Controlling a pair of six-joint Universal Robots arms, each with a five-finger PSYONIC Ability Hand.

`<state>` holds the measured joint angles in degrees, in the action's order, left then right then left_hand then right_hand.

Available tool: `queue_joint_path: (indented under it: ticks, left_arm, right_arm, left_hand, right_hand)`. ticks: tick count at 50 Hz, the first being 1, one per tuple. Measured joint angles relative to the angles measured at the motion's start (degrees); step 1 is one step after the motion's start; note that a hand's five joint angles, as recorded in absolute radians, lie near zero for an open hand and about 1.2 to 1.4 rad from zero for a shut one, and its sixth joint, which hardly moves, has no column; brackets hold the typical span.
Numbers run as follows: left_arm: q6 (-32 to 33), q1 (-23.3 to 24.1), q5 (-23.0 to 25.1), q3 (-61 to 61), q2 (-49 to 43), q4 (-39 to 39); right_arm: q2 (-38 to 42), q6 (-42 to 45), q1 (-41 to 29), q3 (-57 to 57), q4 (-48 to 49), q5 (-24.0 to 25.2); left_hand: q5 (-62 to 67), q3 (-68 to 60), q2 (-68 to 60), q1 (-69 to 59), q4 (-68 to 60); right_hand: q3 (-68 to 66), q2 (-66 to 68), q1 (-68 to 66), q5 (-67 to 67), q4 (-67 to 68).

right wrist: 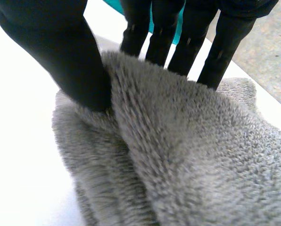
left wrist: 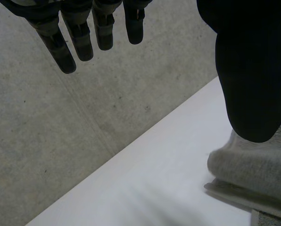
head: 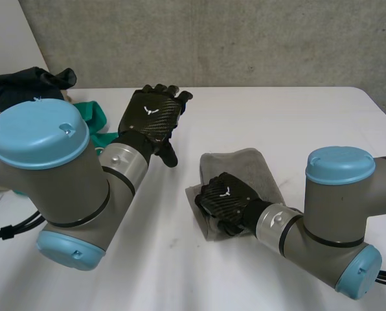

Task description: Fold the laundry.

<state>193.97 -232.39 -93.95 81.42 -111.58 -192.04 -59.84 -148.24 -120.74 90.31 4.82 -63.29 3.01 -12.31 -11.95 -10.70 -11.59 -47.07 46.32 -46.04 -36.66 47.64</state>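
The right hand [head: 224, 197] pinches the near edge of the grey towel [head: 245, 165] on the surface [head: 296, 123]. The left hand [head: 153, 111] hovers, fingers straight, empty. Watch for the thick pile slipping from this one-handed pinch and skewing your fold.

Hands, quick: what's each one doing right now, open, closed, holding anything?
Left hand: open, fingers straight, holding nothing.
Right hand: shut on the grey towel, pinching a fold.
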Motion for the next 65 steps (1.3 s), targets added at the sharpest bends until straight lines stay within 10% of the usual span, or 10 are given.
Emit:
queue_joint_path:
  ticks: [5, 24, 41, 65]
  left_arm:
    - [0.00, 0.12, 0.01, -0.30, -0.76, -0.64]
    - [-2.53, 7.04, 0.37, -14.44, -13.35, -1.78]
    - [-3.17, 9.36, -1.24, -27.65, -29.63, 14.78]
    - [-2.70, 8.11, -2.62, -26.32, -17.70, 19.57]
  right_arm:
    - [-0.96, -0.31, 0.33, 0.47, 1.65, -0.98]
    - [-13.17, -30.82, 13.52, -1.48, -3.38, -9.04]
    - [1.73, -25.39, 14.33, -10.66, -11.76, -9.96]
    - [-3.08, -18.13, 20.76, -6.64, -11.08, -10.25]
  left_hand:
    - [0.00, 0.00, 0.00, 0.00, 0.00]
    - [0.00, 0.39, 0.36, 0.13, 0.27]
    - [0.00, 0.39, 0.36, 0.13, 0.27]
    - [0.00, 0.39, 0.36, 0.13, 0.27]
  right_hand:
    - [33.81, -33.37, 32.67, 33.40, -34.13]
    - [34.90, -34.19, 33.03, 33.88, -35.37]
    - [34.90, -34.19, 33.03, 33.88, -35.37]
    - [34.90, -34.19, 33.03, 33.88, -35.37]
